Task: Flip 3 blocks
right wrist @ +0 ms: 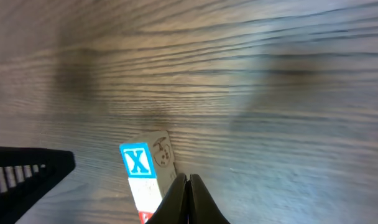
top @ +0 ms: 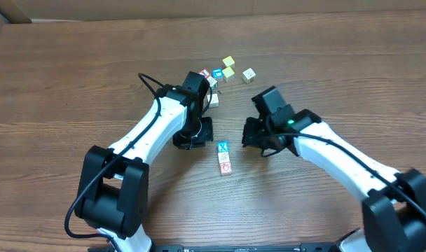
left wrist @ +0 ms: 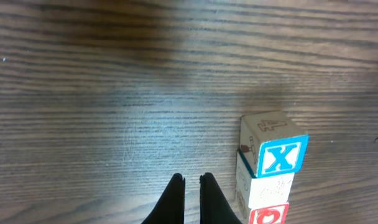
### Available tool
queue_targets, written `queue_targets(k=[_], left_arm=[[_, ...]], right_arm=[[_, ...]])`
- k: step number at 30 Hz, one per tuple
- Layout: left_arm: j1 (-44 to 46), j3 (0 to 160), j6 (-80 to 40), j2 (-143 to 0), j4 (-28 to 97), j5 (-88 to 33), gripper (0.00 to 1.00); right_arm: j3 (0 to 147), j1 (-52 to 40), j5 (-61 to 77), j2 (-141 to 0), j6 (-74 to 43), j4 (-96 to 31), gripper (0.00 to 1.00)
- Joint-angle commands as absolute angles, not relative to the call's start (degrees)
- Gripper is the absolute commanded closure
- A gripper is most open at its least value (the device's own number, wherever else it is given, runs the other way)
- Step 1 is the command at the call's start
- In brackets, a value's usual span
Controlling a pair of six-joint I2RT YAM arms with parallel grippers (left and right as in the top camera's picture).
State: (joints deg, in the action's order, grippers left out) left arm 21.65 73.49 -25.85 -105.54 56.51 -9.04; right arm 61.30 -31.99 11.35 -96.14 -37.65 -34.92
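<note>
Mid-table: three blocks (top: 224,158) in one touching row on table (top: 325,56), running from robot side toward far edge. 
To row's left: left gripper (left wrist: 191,180), near far-end block, apart from it. 
To row's right: right gripper (right wrist: 187,179), near same end. 
Row lies between the two. 
Behind row, toward far edge, well apart: loose cubes (top: 229,72), scattered; nearest ones just beside left arm (top: 153,122).

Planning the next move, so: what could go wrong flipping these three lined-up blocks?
The X block, pale block and red-marked block sit touching in a row, so tipping one may shove its neighbours. Both arms' jaws are shut and close beside the row; a sweep could scatter it.
</note>
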Motion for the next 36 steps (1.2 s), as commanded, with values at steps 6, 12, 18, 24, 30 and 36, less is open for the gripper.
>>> queue_targets(k=[6,12,18,24,30,36], left_arm=[[21.9,68.5,-24.6,-104.6,51.4,-10.1,0.96],[21.9,66.1,-25.5,-104.6,47.5,-10.2,0.96],[21.9,64.1,-25.8,-104.6,44.4,-10.6,0.96],[21.9,63.3,-26.4,-104.6,43.0,-12.5,0.96],[21.9,63.3,-26.3,-104.6,42.7,-13.6,0.96],[21.9,63.3,-26.3,-104.6,42.4,-13.7,0.96]], right_arm=[[60.6,-35.0,11.6,-101.6,-35.7,-29.5,0.96],[59.9,-35.0,11.3,-102.4,-35.7,-27.8,0.96],[59.9,-35.6,11.2,-102.8,-35.7,-27.0,0.96],[59.9,-37.3,9.0,-102.9,-35.7,-26.3,0.96],[59.9,-37.9,9.1,-102.9,-35.7,-26.0,0.96],[59.9,-37.9,4.3,-102.9,-35.7,-26.5,0.96]])
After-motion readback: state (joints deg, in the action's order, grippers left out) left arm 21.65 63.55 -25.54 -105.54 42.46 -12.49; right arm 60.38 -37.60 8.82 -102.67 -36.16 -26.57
